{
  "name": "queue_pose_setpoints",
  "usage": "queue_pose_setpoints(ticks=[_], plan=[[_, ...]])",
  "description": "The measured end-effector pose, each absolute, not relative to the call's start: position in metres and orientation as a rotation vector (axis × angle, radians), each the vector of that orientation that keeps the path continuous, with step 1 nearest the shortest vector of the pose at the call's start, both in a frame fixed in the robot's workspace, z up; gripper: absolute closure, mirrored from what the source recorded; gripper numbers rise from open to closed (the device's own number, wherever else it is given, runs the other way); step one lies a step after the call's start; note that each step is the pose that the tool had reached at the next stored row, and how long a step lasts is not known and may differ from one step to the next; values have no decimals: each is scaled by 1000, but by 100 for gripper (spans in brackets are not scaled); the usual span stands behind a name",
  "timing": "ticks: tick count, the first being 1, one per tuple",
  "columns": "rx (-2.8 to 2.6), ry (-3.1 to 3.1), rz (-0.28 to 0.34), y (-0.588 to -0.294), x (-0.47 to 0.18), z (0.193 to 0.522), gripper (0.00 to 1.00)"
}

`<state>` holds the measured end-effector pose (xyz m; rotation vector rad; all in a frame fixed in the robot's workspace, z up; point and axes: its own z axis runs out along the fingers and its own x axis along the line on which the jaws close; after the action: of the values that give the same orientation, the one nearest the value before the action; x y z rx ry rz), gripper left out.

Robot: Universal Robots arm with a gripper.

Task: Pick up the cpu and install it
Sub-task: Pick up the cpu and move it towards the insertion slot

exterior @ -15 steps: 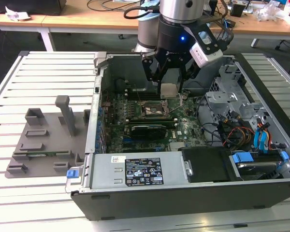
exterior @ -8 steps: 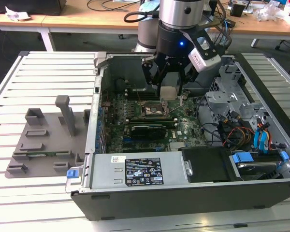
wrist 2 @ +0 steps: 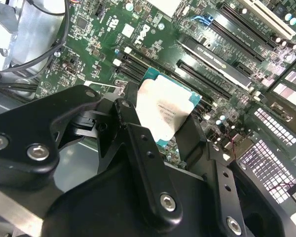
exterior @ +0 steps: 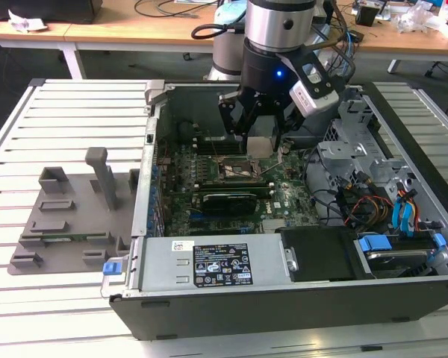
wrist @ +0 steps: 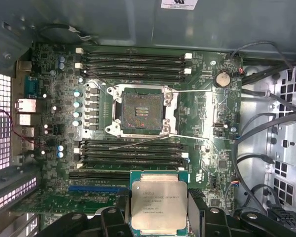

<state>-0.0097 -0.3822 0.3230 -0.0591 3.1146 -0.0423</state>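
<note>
One relation matters for you here: the cpu (wrist: 158,205) hangs off to one side of the open cpu socket (wrist: 142,111), not over it. The gripper (wrist: 159,223) is pinching the chip by two opposite edges. In the second wrist view you can see a black finger (wrist 2: 138,133) pressed against each side of the cpu (wrist 2: 165,111), silver top facing the camera. In the first wrist view a bank of memory slots (wrist: 133,153) lies between chip and socket on the motherboard (wrist: 207,118), so the two are near but clearly apart.

The chip's edges run parallel to the socket's metal frame, so I judge the heading already matched and only the sideways offset and the height left to close. The socket's contact field is bare, with nothing seated in it.

In the exterior view the gripper (exterior: 260,138) stands inside the computer case (exterior: 144,194), with the socket (exterior: 235,170) just toward the exterior view's left of it and lower. The grey holder tray (exterior: 60,224) sits well apart, outside the case
</note>
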Motion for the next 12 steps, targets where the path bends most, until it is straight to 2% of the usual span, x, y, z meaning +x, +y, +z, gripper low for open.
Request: queue_pose_setpoints(ticks=[12], plan=[[-59,3115,-42,-382,-10,314,45]])
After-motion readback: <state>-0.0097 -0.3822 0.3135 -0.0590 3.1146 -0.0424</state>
